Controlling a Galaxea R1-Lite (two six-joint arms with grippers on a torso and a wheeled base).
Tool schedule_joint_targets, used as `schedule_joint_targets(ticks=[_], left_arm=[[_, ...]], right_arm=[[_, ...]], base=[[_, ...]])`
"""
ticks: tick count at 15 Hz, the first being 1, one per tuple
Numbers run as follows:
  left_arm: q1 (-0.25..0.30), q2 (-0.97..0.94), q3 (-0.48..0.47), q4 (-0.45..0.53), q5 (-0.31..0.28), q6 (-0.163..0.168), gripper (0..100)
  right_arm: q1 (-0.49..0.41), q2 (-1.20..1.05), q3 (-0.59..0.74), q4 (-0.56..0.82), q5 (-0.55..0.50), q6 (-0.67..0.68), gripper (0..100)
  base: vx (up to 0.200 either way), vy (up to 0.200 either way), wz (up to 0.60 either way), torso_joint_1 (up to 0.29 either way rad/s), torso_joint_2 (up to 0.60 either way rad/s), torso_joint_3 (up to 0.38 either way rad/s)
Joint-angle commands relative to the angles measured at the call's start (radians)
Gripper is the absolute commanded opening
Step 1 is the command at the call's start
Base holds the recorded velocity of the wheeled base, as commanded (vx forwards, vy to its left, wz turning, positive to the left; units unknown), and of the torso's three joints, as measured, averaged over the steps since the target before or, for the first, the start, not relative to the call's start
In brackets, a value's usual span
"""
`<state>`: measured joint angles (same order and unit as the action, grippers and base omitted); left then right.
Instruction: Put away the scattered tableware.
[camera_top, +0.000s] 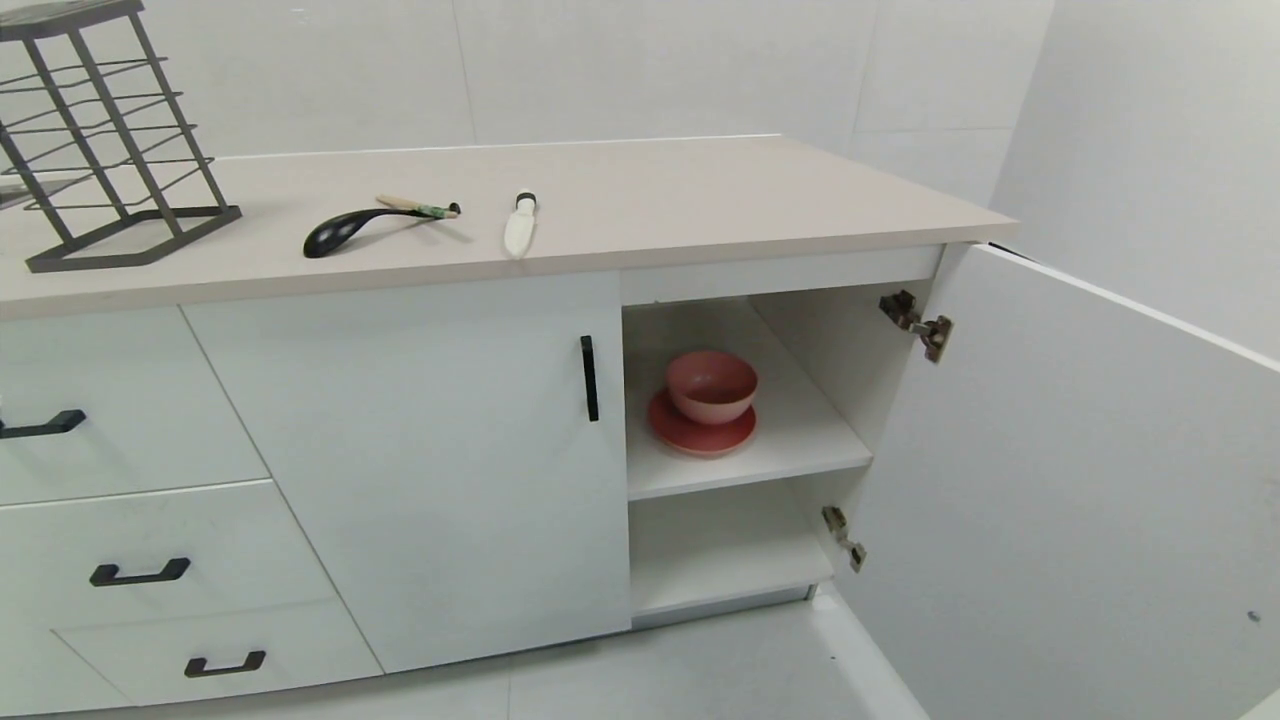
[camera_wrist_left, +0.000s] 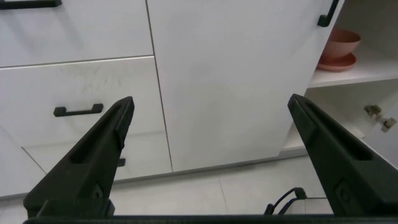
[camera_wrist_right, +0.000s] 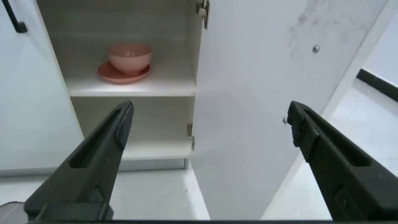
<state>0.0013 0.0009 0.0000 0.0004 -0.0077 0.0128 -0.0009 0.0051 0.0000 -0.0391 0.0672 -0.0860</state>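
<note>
Bowl (camera_top: 711, 385) sits on plate (camera_top: 700, 441) inside open cabinet (camera_top: 805, 435).

Pink bowl (camera_wrist_right: 129, 57) is sitting upright on a pink plate (camera_wrist_right: 123, 74) on the upper cupboard shelf, ahead of the R claw (camera_wrist_right: 209, 109) and well apart from it. It's also lying ahead of the L claw (camera_wrist_left: 209, 99), farther off, toward that claw's R side. Black spoon (camera_top: 340, 228), wooden stick (camera_top: 418, 207) w/ green band & white utensil (camera_top: 521, 225) are lying flat on the counter, stick touching the spoon's handle. Position vs claws: can't tell.
</note>
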Motion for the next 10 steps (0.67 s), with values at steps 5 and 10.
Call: schedule_joint_targets(ticks=[5, 10], left_arm=[[0.000, 0.002, 0.000, 0.000, 0.000, 0.000, 100], [0.000, 0.002, 0.000, 0.001, 0.000, 0.000, 100]], right_arm=[[-0.001, -0.005, 0.000, 0.042, -0.004, 0.077, 100], [-0.001, -0.005, 0.000, 0.044, -0.014, 0.087, 0]], base=[[-0.200, -0.080, 0.00, 0.007, 0.00, 0.003], [0.000, -0.200, 0.00, 0.000, 0.00, 0.001]])
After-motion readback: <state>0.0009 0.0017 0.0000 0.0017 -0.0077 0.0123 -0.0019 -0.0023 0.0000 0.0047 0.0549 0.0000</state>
